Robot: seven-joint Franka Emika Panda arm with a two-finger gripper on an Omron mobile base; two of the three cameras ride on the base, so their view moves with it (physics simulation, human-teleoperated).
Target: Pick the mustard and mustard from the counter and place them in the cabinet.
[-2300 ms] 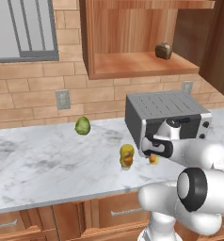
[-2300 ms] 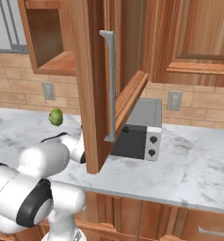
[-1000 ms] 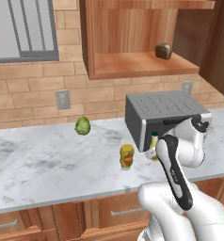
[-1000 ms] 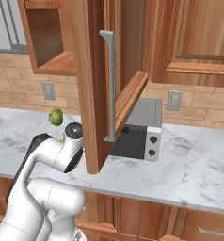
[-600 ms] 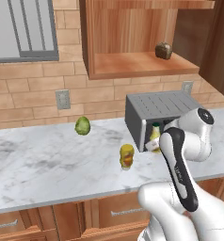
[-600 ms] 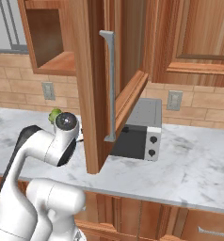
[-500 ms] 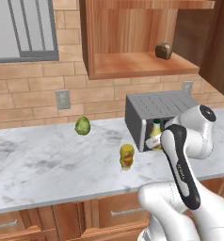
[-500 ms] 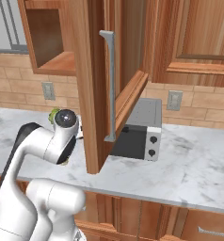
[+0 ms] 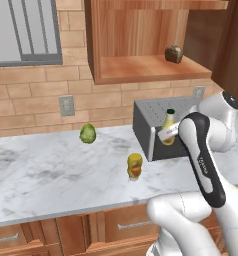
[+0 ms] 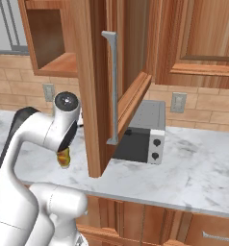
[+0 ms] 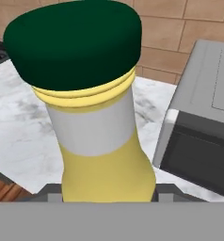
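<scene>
My gripper [image 9: 168, 132] is shut on the slim mustard [image 9: 168, 122], a yellow bottle with a dark green cap, held upright in the air in front of the grey appliance. In the hand view this mustard [image 11: 102, 122] rises between my fingertips [image 11: 52, 189], cap up. The stubby mustard [image 9: 134, 166] stands on the marbled counter [image 9: 46, 175], left of and below my gripper; the right base view shows it [image 10: 63, 157] just behind my arm. The wooden cabinet [image 9: 141, 70] hangs open above, its shelf floor above the held bottle.
A small dark brown lump [image 9: 174, 53] sits on the cabinet shelf at its right. A round green ball [image 9: 88, 133] lies near the brick wall. The grey appliance [image 10: 144, 132] stands under the open cabinet door [image 10: 95, 91], whose long handle faces right.
My arm has swung up and to the right, lifting the slim mustard from beside the stubby one to the height of the appliance's top. The stubby mustard has stayed put.
</scene>
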